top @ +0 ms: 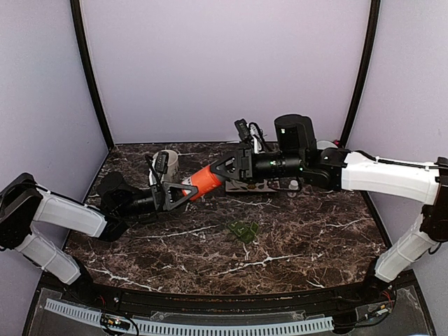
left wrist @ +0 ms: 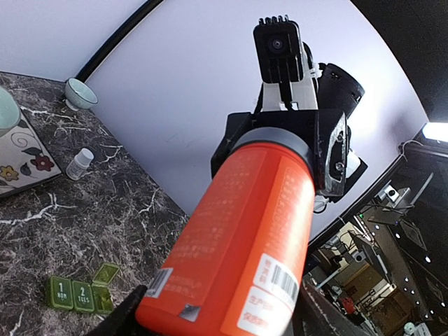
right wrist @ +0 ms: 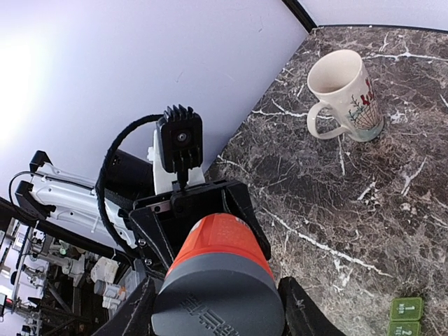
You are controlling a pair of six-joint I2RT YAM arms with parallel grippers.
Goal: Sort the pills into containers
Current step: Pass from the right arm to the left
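Observation:
An orange bottle (top: 204,180) with a grey cap (right wrist: 217,301) hangs tilted above the table, between both arms. My right gripper (top: 234,168) is shut on the cap, one finger on each side (right wrist: 297,311). My left gripper (top: 183,191) is closing around the bottle's base (left wrist: 231,280), and its fingers (left wrist: 129,304) do not grip it yet. The containers (top: 243,230) are a small dark green pill-box strip lying on the marble in front of the bottle, with one lid open (left wrist: 105,273). No pills show in any view.
A beige mug (top: 168,162) stands at the back left. A floral board (left wrist: 21,168), a small white bottle (left wrist: 80,163) and a pale green bowl (left wrist: 81,92) sit near the back wall. Black posts stand at the back corners.

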